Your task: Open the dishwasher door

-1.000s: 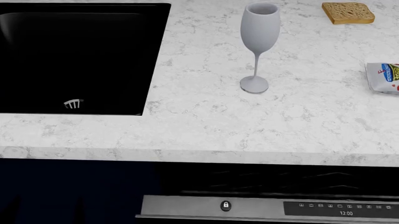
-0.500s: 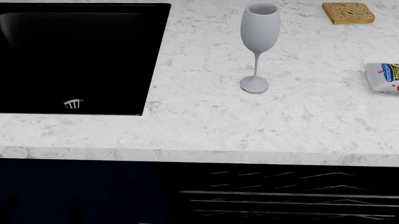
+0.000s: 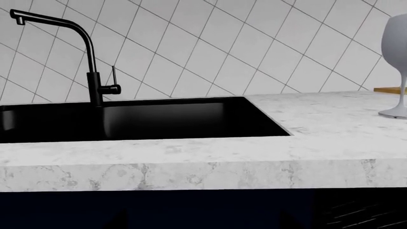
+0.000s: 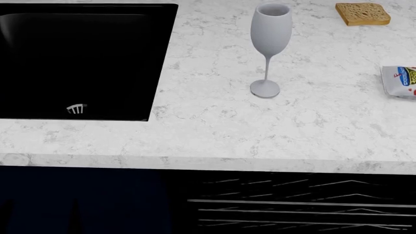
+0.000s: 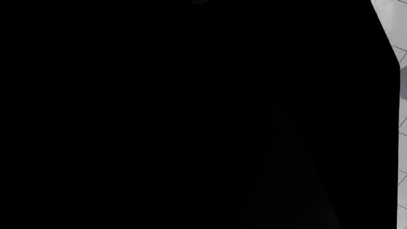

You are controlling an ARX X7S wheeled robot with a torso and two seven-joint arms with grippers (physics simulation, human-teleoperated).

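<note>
The dishwasher door is out of view in the head view. Under the counter edge the dishwasher's opening (image 4: 293, 202) is dark, with the wire racks showing inside. The opening also shows in the left wrist view (image 3: 365, 214). Only my left gripper shows in the head view. My left gripper (image 3: 203, 224) shows only as two faint dark fingertips set wide apart against the navy cabinet front, with nothing between them. The right wrist view is filled by a flat black surface (image 5: 190, 114). My right gripper's fingers cannot be made out there.
A white marble counter (image 4: 215, 131) holds a black sink (image 4: 78, 58), a tall white wine glass (image 4: 270, 48), a slice of toast (image 4: 363, 13) and a white snack packet (image 4: 400, 80). A black tap (image 3: 95, 71) stands behind the sink. Navy cabinet fronts (image 4: 78, 200) lie left of the dishwasher.
One second ago the door's top edge with its control panel showed below the counter. It has dropped out of view, and the racks now show.
</note>
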